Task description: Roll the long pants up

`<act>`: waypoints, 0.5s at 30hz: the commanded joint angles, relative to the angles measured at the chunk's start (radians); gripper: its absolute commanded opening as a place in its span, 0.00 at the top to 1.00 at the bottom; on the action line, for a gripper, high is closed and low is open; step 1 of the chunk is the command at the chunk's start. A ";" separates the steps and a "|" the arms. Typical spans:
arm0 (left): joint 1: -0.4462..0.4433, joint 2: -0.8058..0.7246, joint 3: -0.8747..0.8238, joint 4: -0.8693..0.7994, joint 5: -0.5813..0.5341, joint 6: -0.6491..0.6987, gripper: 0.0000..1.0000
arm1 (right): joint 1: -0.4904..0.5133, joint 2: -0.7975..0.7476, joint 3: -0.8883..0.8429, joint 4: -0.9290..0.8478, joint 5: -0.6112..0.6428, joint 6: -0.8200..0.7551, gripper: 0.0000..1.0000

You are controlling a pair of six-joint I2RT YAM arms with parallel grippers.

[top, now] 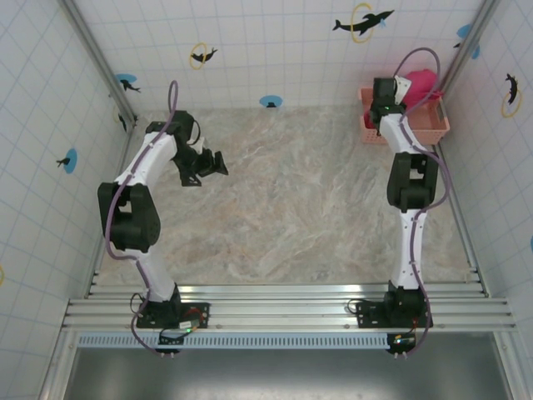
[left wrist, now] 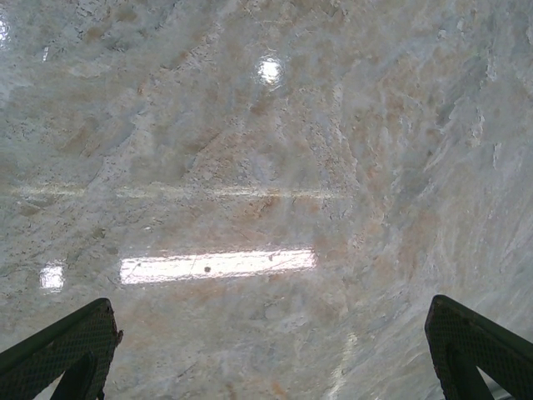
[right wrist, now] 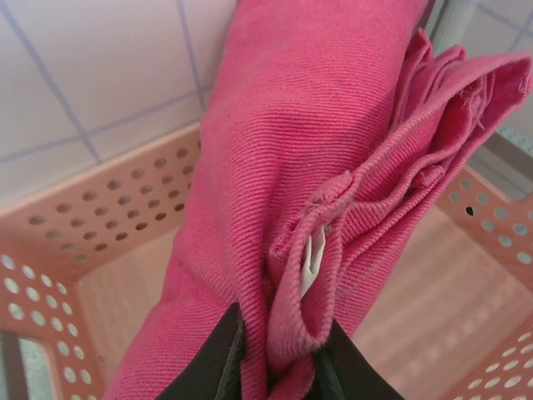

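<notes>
Right gripper point(right wrist: 279, 367) pinching bunched pants point(right wrist: 333, 167) above basket point(right wrist: 108, 217) at far right corner; left gripper point(left wrist: 275, 350) hovering spread wide, empty, over table point(top: 308, 192). Putting-away step underway; next calling for letting go of them in basket.

No lettering, number or brand can be read anywhere. A small white tag point(right wrist: 313, 260) tucked in a seam fold of the long pants point(right wrist: 275, 150) looks blank (little of it is exposed). The wall decals point(top: 363, 22) left of the pants are wordless dolphin silhouettes with rings.
</notes>
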 commanded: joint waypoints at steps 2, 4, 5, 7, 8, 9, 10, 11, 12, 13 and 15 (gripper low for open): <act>0.016 -0.043 -0.024 -0.025 -0.006 0.035 0.03 | 0.001 0.033 0.159 0.005 0.017 0.042 0.77; 0.017 -0.037 -0.028 -0.022 -0.006 0.035 0.02 | 0.001 0.063 0.220 -0.060 0.001 0.052 0.58; 0.017 -0.031 -0.028 -0.019 -0.005 0.037 0.02 | 0.001 0.073 0.247 -0.087 0.006 0.061 0.42; 0.018 -0.022 -0.028 -0.012 -0.005 0.039 0.03 | 0.001 0.078 0.291 -0.204 0.052 0.094 0.31; 0.018 -0.019 -0.029 -0.006 -0.005 0.041 0.02 | -0.003 0.073 0.301 -0.240 0.057 0.111 0.30; 0.018 -0.015 -0.028 -0.004 -0.007 0.044 0.02 | -0.009 0.062 0.304 -0.265 0.045 0.122 0.28; 0.018 -0.013 -0.028 -0.004 -0.014 0.048 0.02 | -0.012 0.051 0.302 -0.280 0.039 0.129 0.24; 0.018 -0.013 -0.028 -0.001 -0.020 0.056 0.03 | -0.014 0.034 0.301 -0.294 0.038 0.129 0.20; 0.019 -0.014 -0.027 0.004 -0.028 0.065 0.03 | -0.010 0.015 0.295 -0.295 0.042 0.107 0.16; 0.018 -0.016 -0.024 0.004 -0.041 0.074 0.02 | -0.006 -0.003 0.293 -0.296 0.049 0.086 0.06; 0.022 -0.021 -0.015 0.009 -0.068 0.092 0.02 | 0.002 -0.048 0.289 -0.296 0.053 0.041 0.02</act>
